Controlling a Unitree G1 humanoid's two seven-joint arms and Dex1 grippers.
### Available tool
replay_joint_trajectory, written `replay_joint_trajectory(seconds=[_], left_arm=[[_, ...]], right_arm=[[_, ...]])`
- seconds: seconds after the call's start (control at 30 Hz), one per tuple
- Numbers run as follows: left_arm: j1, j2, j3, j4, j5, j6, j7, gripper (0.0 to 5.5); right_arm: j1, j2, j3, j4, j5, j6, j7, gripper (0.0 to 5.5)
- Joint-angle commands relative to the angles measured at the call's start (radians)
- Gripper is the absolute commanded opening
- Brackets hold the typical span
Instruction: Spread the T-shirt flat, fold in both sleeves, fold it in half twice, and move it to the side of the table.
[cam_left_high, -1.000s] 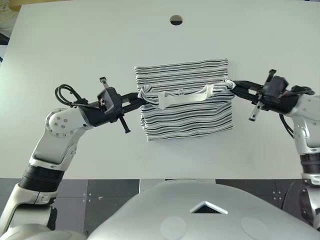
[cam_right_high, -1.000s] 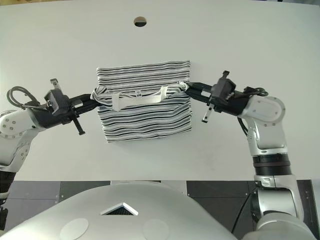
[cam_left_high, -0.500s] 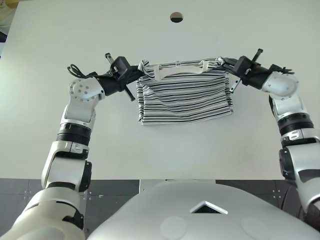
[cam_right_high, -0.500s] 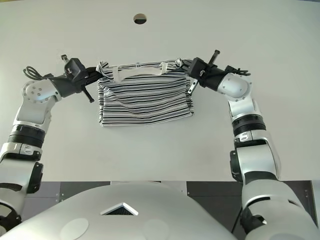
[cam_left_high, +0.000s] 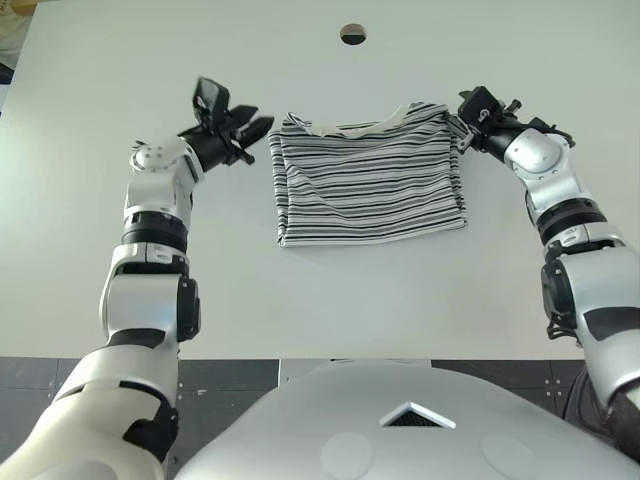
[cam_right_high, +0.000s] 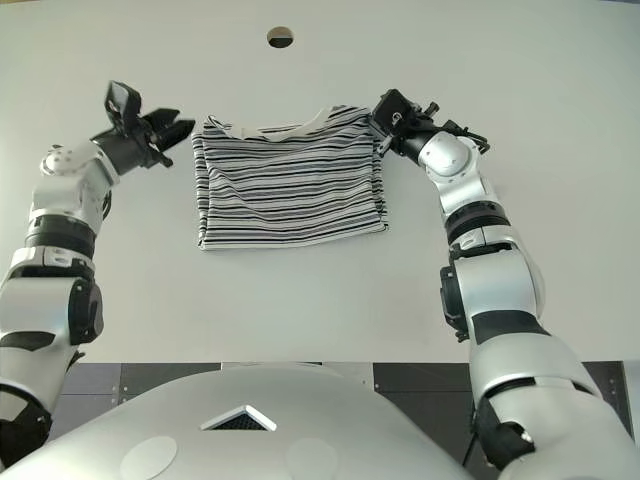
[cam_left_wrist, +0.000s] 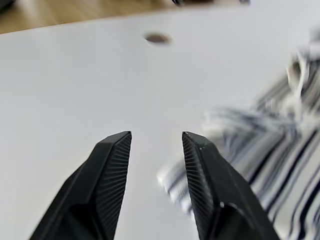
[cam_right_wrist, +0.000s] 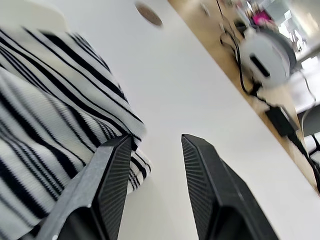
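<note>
— Which step are we at?
— One half-fold looks done. The T-shirt (cam_left_high: 370, 175) lies folded mid-tabletop (cam_left_high: 350, 290). The left gripper (cam_left_wrist: 156, 134) and right gripper (cam_right_wrist: 155, 137) sit beside its far corners, fingers parted and empty.
— Next?
— Likely gripping one side edge for the second fold.

Round dark hole (cam_left_high: 352, 37) in the table (cam_left_high: 120, 60), upper centre of the head view, near the far edge. Dark floor tiles (cam_left_high: 235, 375) with pale seams run along the bottom of that frame.

Left wrist view: strip of wooden floor (cam_left_wrist: 75, 12) across the top edge.

Right wrist view, upper right: round grey-white device (cam_right_wrist: 267, 52) on wood flooring, black cable (cam_right_wrist: 235, 45) trailing from it to a black box (cam_right_wrist: 280, 119). Small pink object (cam_right_wrist: 260, 17) behind, too blurred to identify.
</note>
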Motion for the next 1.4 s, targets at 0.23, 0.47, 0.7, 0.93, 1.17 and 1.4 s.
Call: replay_joint_trajectory(seconds=[0.23, 0.47, 0.7, 0.93, 1.17, 1.4], left_arm=[[0.310, -0.006, -0.031, -0.776, -0.117, 0.079, -0.104, 1.88], [0.630, 0.165, -0.279, -1.079, 0.262, -0.224, -0.154, 1.88], [0.553, 0.223, -0.446, -0.955, 0.718, -0.466, 0.003, 1.88], [0.193, 0.320, -0.688, -0.615, 1.381, -0.710, 0.444, 1.88], [-0.028, 0.351, -0.943, -0.405, 1.828, -0.660, 0.930, 1.88], [0.041, 0.461, -0.822, -0.432, 1.626, -0.694, 1.160, 1.88]], right_arm=[[0.039, -0.069, 0.053, -0.233, -0.063, -0.370, -0.009, 1.82], [0.075, -0.170, 0.177, -0.392, -0.238, -0.463, 0.043, 1.82], [0.118, -0.251, 0.366, -0.388, -0.329, -0.427, 0.380, 1.82], [0.319, -0.458, 0.507, -1.019, 0.121, -0.035, 1.089, 1.82], [0.363, -0.269, 0.474, -1.276, 0.378, 0.322, 1.008, 1.82], [0.380, -0.279, 0.208, -1.287, 0.512, 0.389, 0.919, 1.82]])
